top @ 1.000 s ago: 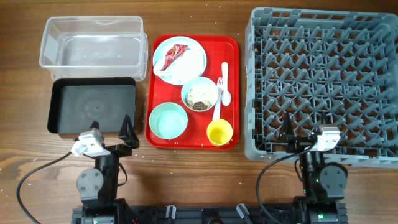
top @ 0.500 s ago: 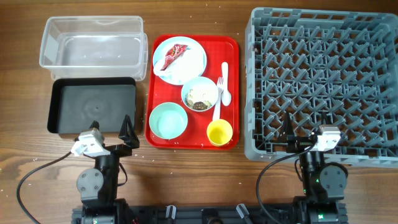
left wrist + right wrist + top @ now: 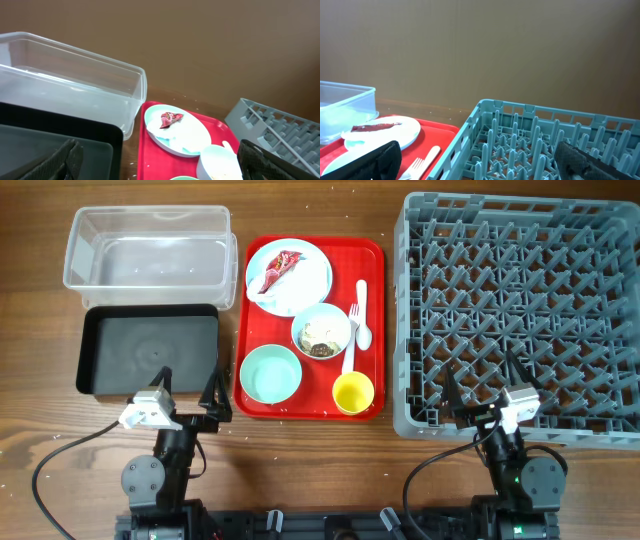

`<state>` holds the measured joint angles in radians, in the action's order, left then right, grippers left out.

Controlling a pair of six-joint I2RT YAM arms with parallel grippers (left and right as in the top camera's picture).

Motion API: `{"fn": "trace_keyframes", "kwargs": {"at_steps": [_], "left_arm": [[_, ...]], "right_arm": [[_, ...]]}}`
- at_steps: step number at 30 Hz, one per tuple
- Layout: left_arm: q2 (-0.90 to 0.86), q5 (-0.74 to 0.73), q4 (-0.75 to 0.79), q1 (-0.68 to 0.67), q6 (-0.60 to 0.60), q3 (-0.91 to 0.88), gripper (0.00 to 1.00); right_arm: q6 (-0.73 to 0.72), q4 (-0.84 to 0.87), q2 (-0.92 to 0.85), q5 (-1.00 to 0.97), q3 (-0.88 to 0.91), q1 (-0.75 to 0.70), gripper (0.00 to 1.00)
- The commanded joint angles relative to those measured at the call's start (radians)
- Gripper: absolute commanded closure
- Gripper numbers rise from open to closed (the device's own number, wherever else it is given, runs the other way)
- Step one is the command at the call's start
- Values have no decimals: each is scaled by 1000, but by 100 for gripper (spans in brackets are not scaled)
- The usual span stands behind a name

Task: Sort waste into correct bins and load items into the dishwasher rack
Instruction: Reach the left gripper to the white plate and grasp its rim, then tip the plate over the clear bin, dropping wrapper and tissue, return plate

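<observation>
Seen from overhead, one clear tub (image 3: pixel 150 250) sits at the table's (image 3: pixel 300 460) far left corner, with one black tray (image 3: pixel 150 348) just in front of it, both holding nothing. One grey rack (image 3: pixel 520 300) fills the right edge. Between them lies one red serving tray (image 3: pixel 315 387) carrying everything else. That is one pale blue plate (image 3: pixel 300 285) with one red wrapper (image 3: pixel 280 268) on it, and two bowls. The pale blue bowl (image 3: pixel 321 331) holds food scraps (image 3: pixel 320 342); the mint bowl (image 3: pixel 271 374) holds nothing. There is also one yellow cup (image 3: pixel 353 393), one fork (image 3: pixel 350 348) and one spoon (image 3: pixel 362 305).

At the near edge, the left tool (image 3: pixel 189 388) and right tool (image 3: pixel 483 380) both stand with fingers spread wide, holding nothing.

Only the overhead view shows the cup and the whole mint bowl. The left wrist view shows the tub's wall side-on and the wrapper on the plate. The right wrist view shows the rack's pegs standing upright and the fork's tines beside the rack wall.
</observation>
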<state>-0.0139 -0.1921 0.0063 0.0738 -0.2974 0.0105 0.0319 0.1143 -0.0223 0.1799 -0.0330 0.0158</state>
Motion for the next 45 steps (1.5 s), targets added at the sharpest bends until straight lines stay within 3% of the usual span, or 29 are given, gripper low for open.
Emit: {"fn": "trace_keyframes", "kwargs": {"at_steps": [1,5,9,12,13,17,20,22,27,32,38,42,43,45], "left_arm": [[-30,-60,-5,-5,37,67,0],[-261,-137,-39,-5,148,251,0],[-651,-237,-174,-5,217,564,0],[-961,-265,-391,-5,220,891,0],[-1091,-265,-531,-5,238,1058,0],[-1561,-232,-992,-81,443,1651,0],[-1858,-155,-1138,-177,451,1897,0],[-1981,-155,-1118,-217,477,1897,0],[-2187,-143,-980,-309,563,1896,0],[-2287,-18,-834,-340,563,1893,0],[-2343,4,-821,-338,563,1885,2],[-2343,3,-821,-341,563,1881,40],[-2343,3,-817,-343,563,1872,41],[-2348,3,-816,-345,563,1855,57]], "right_arm": [[22,8,-2,16,-45,-2,0],[56,4,-122,62,-135,-2,0],[82,-21,-393,136,-328,-2,0],[84,-171,-642,155,-551,-2,0],[101,-257,-733,155,-643,-2,0],[100,-483,-988,156,-880,-2,0],[64,-527,-1067,159,-892,-2,0],[-13,-550,-1102,159,-892,-2,0],[-16,-603,-1177,159,-892,-2,0],[-16,-605,-1225,159,-892,-2,0],[-13,-604,-1234,159,-891,-2,0],[-13,-600,-1234,159,-891,-2,0],[-13,-598,-1235,159,-891,-2,0],[-13,-594,-1234,159,-891,-2,0]]}}
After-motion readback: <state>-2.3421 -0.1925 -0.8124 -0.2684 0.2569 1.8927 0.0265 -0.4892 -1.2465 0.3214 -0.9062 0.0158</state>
